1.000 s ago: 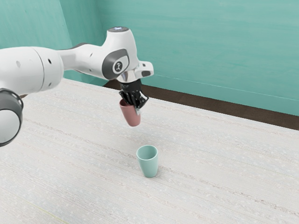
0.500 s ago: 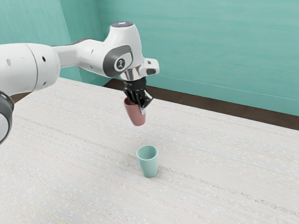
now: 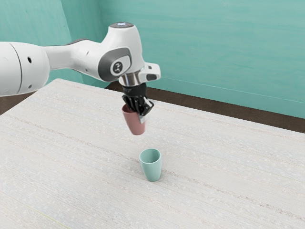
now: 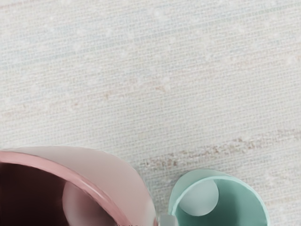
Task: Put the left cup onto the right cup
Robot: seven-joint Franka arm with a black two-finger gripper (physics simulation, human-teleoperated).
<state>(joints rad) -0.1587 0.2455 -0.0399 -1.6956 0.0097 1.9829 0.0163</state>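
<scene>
Right now the gripper is clamping the pink cup near its rim, apparently pinching one wall, though the contact is hard to read. It's carrying the cup tilted, in the air, above the teal cup & off toward the exterior view's left. The teal cup is standing upright on the table. Wrist view: the pink rim is sitting beside the teal mouth, not over it. Step: aligning for the stack. Next is calling for centring over the teal cup, straightening the tilt, then lowering gently.
</scene>
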